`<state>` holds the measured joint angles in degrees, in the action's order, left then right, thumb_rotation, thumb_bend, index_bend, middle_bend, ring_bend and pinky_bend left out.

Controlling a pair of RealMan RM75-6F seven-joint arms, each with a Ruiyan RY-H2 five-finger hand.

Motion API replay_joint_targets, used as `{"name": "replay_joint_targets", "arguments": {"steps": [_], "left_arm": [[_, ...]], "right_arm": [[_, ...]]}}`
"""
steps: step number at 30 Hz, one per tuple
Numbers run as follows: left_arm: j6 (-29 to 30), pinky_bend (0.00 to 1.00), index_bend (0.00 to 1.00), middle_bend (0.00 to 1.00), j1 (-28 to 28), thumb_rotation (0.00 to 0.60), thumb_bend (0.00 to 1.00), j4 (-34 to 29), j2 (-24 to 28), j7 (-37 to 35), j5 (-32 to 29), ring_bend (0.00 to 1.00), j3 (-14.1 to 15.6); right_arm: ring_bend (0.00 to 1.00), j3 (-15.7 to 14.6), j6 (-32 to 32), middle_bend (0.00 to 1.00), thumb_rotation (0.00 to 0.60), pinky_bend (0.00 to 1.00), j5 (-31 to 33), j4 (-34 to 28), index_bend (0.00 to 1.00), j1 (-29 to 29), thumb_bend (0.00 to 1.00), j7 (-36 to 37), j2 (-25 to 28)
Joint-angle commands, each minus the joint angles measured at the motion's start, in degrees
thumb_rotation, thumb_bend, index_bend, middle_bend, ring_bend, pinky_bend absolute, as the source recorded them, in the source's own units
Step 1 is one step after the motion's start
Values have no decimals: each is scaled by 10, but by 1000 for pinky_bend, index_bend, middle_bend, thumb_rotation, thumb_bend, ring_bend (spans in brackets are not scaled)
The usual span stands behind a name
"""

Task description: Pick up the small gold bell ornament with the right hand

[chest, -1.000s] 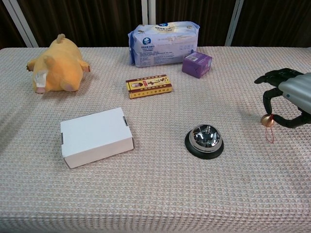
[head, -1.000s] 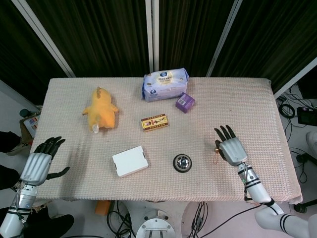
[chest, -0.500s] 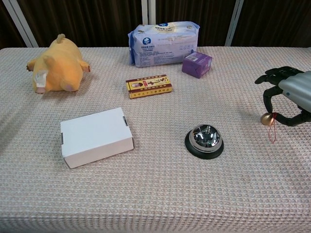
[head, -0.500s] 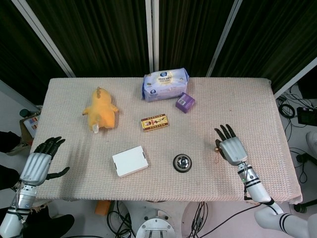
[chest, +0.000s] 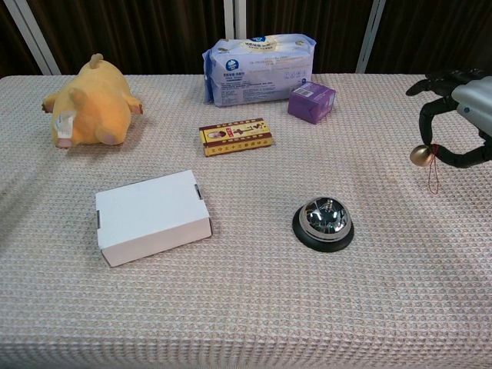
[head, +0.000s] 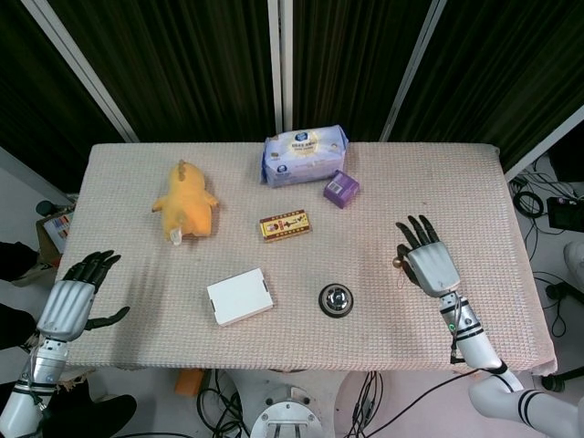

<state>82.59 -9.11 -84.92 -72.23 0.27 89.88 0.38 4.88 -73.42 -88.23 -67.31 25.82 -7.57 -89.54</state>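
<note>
fingers (chest: pixel 427 115) pinch gold bell (chest: pixel 419 156) | red loop clear only in chest view

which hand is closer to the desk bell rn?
Right. The right hand is just to the right of the desk bell, pinching the gold bell ornament. The left hand is over the table's near left corner.

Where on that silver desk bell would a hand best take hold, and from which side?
Probably from straight above, fingers closing around the black base ring of the desk bell, since the chrome dome looks smooth and rounded. It sits upright with bare cloth all round; the right hand is nearer but pinches the gold bell ornament.
</note>
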Motion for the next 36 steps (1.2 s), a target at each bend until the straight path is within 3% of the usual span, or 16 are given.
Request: {"name": "replay_joint_targets", "arguments": {"steps": [1, 3, 6, 9, 10, 11, 12, 14, 16, 19, 20, 23, 26, 36], "left_arm": [[0, 231, 138, 113, 0, 458, 181, -1, 0, 1, 0, 105, 0], [0, 232, 137, 113, 0, 459, 181, -2, 0, 1, 1, 106, 1], [1, 231, 138, 113, 0, 459, 181, -3, 0, 2, 3, 105, 2], [0, 232, 138, 113, 0, 457, 181, -3, 0, 2, 3, 105, 2], [-1, 232, 138, 112, 0, 458, 181, -3, 0, 1, 3, 105, 2], [-1, 232, 138, 112, 0, 458, 181, -3, 0, 1, 3, 105, 2], [-1, 232, 138, 113, 0, 456, 181, -3, 0, 0, 3, 106, 2], [0, 232, 138, 113, 0, 455, 181, -2, 0, 0, 4, 105, 2], [-1, 232, 138, 112, 0, 457, 181, -3, 1, -1, 3, 105, 2], [-1, 232, 138, 113, 0, 458, 181, -3, 2, -3, 3, 105, 2], [-2, 232, 138, 113, 0, 458, 181, -3, 2, -4, 2, 105, 2], [-3, 232, 138, 113, -1, 456, 181, -2, 1, -5, 3, 105, 2], [-5, 232, 138, 113, -2, 458, 181, -1, 0, -6, 3, 105, 2], [-7, 232, 137, 113, -3, 456, 181, -2, 1, -5, 3, 105, 2]], "right_arm": [[0, 32, 19, 142, 600, 0, 43, -106, 681, 0, 342, 76, 41], [0, 48, 8, 142, 600, 0, 46, -127, 688, 3, 352, 58, 61], [0, 58, -42, 151, 600, 0, 15, -84, 695, 7, 351, -27, 55], [0, 71, -8, 165, 600, 0, 75, -154, 703, -4, 363, 49, 63], [0, 72, -19, 168, 600, 0, 62, -143, 712, -1, 389, 23, 67], [0, 62, -49, 172, 600, 0, 15, -94, 721, 7, 398, -47, 64], [0, 56, -62, 175, 600, 0, -1, -73, 725, 7, 390, -69, 56], [0, 62, -47, 178, 600, 0, 37, -104, 735, -2, 359, -14, 44], [0, 64, -56, 183, 600, 0, 25, -82, 747, 4, 378, -52, 45], [0, 62, -41, 189, 600, 0, 42, -106, 755, 0, 390, -27, 47], [0, 60, -53, 192, 600, 0, 23, -84, 760, 5, 394, -63, 49], [0, 59, -38, 194, 600, 0, 43, -104, 776, 1, 397, -46, 50], [0, 52, -37, 195, 600, 0, 35, -80, 784, 3, 392, -77, 49], [0, 17, 49, 195, 600, 0, 80, -34, 790, 4, 388, -103, 23]]}}
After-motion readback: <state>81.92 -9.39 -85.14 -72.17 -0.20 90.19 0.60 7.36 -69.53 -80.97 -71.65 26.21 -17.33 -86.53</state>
